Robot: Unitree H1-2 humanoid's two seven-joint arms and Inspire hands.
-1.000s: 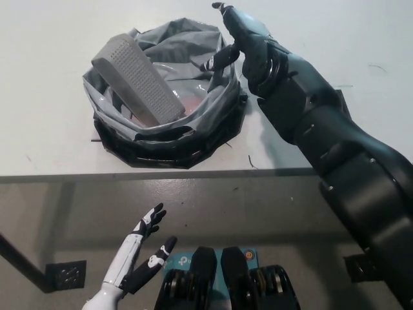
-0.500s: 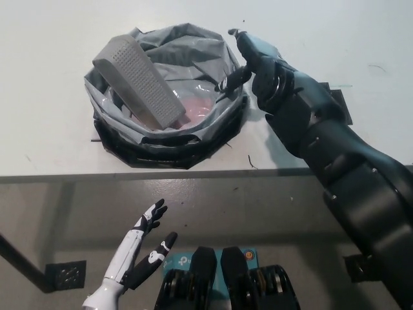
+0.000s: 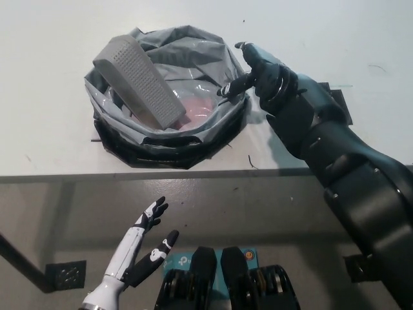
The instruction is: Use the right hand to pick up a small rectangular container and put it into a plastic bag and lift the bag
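White tabletop (image 3: 51, 58) fills the upper part of our head view, w/ its front edge running across the middle and a grey floor (image 3: 258, 213) below it. On the table, left of centre, sits a grey plastic bag (image 3: 193, 45) w/ its mouth rolled wide open, set inside a black holder (image 3: 161, 155) whose rim shows under the bag's front and right side. We see the small rectangular container (image 3: 137, 81), grey w/ a dotted face, already in the bag: it leans tilted, upper end over the bag's back-left rim, lower end down toward the bag's middle. Sth pinkish (image 3: 197, 106) shows through the bag's bottom beside the container's lower end; we can't tell what it is.

Our black right arm (image 3: 342, 168) comes in from bottom right across the table edge. The right hand (image 3: 261, 68) is at the bag's right rim, one fingertip (image 3: 226, 90) pointing left and touching or just over the rim; the other fingers look stretched out, and we can't tell whether they pinch the bag's edge or hold nothing. It's apart from the container.

Our white left hand (image 3: 139, 248) rests low at lower left, below the table edge, fingers spread, holding nothing. A dark floor plate (image 3: 66, 274) lies left of it.
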